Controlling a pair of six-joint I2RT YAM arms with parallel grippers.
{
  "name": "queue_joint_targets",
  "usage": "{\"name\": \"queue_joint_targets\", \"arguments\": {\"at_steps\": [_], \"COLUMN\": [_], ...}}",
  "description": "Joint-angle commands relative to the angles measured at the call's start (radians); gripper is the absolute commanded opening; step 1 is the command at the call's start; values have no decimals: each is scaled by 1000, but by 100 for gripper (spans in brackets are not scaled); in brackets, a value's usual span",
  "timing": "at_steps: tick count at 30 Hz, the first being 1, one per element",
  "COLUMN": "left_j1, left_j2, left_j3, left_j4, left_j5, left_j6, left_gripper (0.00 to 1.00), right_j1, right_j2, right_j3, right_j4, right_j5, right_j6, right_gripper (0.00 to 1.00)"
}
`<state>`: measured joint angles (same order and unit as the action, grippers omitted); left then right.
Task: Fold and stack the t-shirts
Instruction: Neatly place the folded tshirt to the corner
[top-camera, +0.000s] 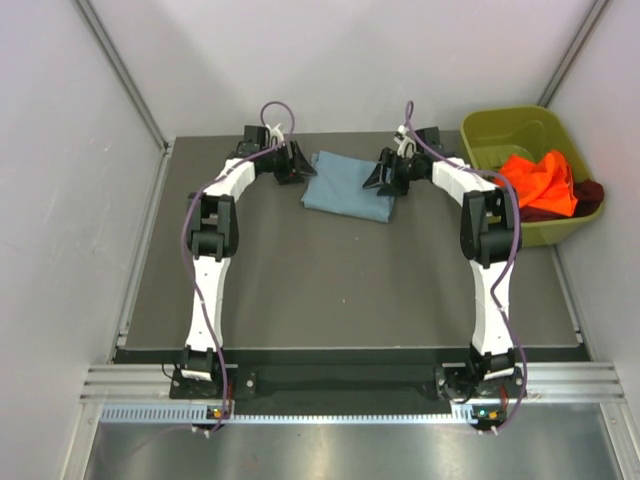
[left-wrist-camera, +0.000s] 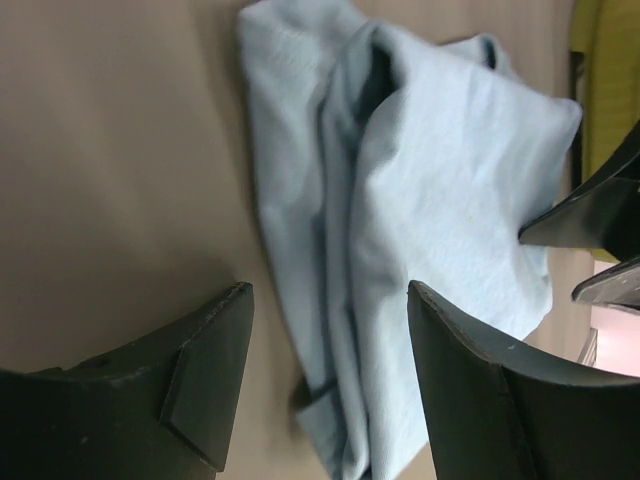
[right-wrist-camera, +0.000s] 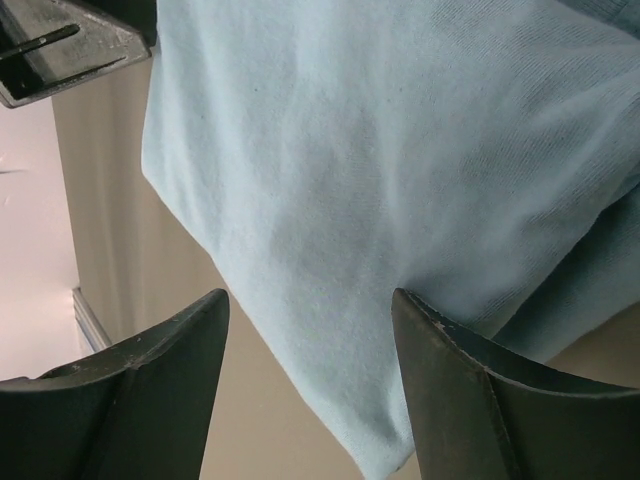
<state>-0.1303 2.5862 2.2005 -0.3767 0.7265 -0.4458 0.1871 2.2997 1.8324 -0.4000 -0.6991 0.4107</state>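
Seen from above, two white and black robot arms are bolted at the bottom edge of the frame, the left arm at lower left and the right arm at lower right. A dark grey tabletop spreads between and beyond them. Both arms reach up the frame and bend inward toward the upper middle.

There a blue-grey t-shirt lies on the tabletop, folded into a rough rectangle. The left tool is at the shirt's left edge and the right tool is at its right edge. They face each other across the cloth.

The left wrist camera looks past its own two dark fingers, which stand wide apart with nothing gripped between them. The blue-grey t-shirt fills the middle and right of that frame in layered folds running top to bottom. Its lower part lies under the gap between the fingers. Dark tips of the right tool show at the right edge.

The right wrist camera also shows its fingers spread wide and holding nothing. Smooth blue-grey cloth covers most of that frame and runs down into the gap, with bare tabletop along the left side.

Farthest off, at the upper right of the overhead frame, an olive-green bin sits at the tabletop's corner. Inside it an orange t-shirt lies crumpled, with a maroon t-shirt showing beside it against the right rim.
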Motion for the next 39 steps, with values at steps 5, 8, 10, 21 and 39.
{"name": "queue_joint_targets", "arguments": {"at_steps": [5,8,10,21,39], "left_j1": [-71,-91,-91,-34,248], "left_j2": [107,126,130,13,-385], "left_j3": [60,67,67,47,-61], "left_j4": [59,70,78,-68,-401], "left_j5": [28,40,42,-120,-352], "left_j6": [-21,-30,-31,132,519], "left_gripper": [66,63,58,0,0], "right_j1": [-3,0,3,3,-92], "right_j2": [-13,-10,-9,-34,-112], "right_j3": [-16,-10,-7,22,56], "right_j4": [13,16,15,16,50], "right_j5": [12,15,18,-3,-43], "right_j6": [-29,-29,-30,-35,3], "right_gripper": [67,67,67,67,66]}}
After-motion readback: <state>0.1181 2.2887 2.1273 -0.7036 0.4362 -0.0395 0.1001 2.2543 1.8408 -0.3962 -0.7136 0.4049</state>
